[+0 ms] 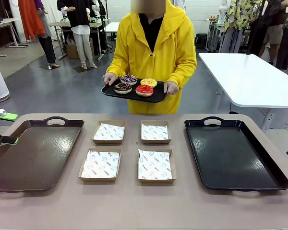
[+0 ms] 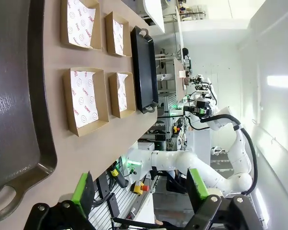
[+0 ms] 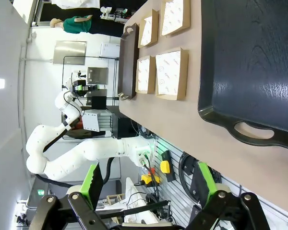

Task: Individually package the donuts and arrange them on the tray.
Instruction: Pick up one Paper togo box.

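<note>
You are seeing a red donut (image 1: 144, 90), a yellow donut (image 1: 149, 82), a brown donut and a purple donut (image 1: 123, 87). All are lying flat on a small tray (image 1: 157, 96).

We see the person (image 1: 151, 57) in a yellow hooded jacket (image 1: 178, 52) over a black top (image 1: 151, 26), the left arm (image 3: 72, 158) and right arm (image 2: 197, 167) as glossy white rounded tubes trailing black cables (image 2: 248, 143), and the left gripper (image 2: 140, 188) and right gripper (image 3: 148, 181) as black bolted linkages tipped with green pads (image 2: 82, 189).

print | red marks on box liners (image 1: 109, 132) | too small to read
</note>
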